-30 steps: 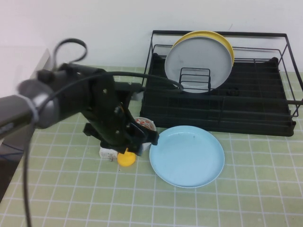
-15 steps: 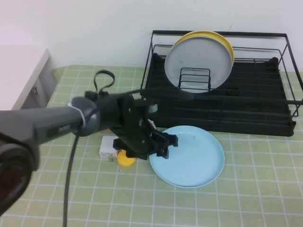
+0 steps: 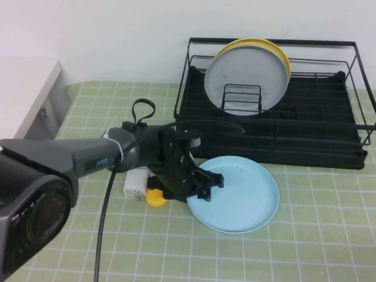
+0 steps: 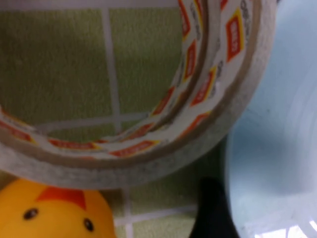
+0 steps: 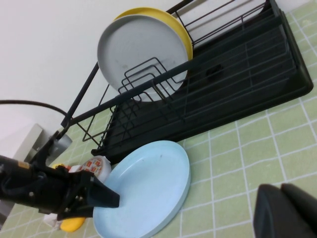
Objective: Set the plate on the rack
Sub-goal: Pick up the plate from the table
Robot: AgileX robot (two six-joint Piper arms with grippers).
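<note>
The light blue plate (image 3: 238,197) lies flat on the green mat in front of the black wire rack (image 3: 305,132). My left gripper (image 3: 208,184) is low at the plate's left rim, open, with its fingers astride the rim. In the left wrist view one dark finger (image 4: 210,214) sits just beside the plate's edge (image 4: 277,148). The right wrist view shows the plate (image 5: 148,191), the rack (image 5: 223,94) and my left gripper (image 5: 101,196). My right gripper (image 5: 287,213) is shut and empty, above the mat to the plate's right; it is out of the high view.
A grey-white plate (image 3: 247,79) and a yellow plate (image 3: 282,56) stand upright in the rack's left dividers. A tape roll (image 4: 148,134), a yellow rubber duck (image 3: 155,198) and a white box (image 3: 135,182) lie just left of the blue plate.
My left arm has swung lower and to the right, bringing its gripper from beside the tape roll onto the plate's left rim. The plate has not moved.
</note>
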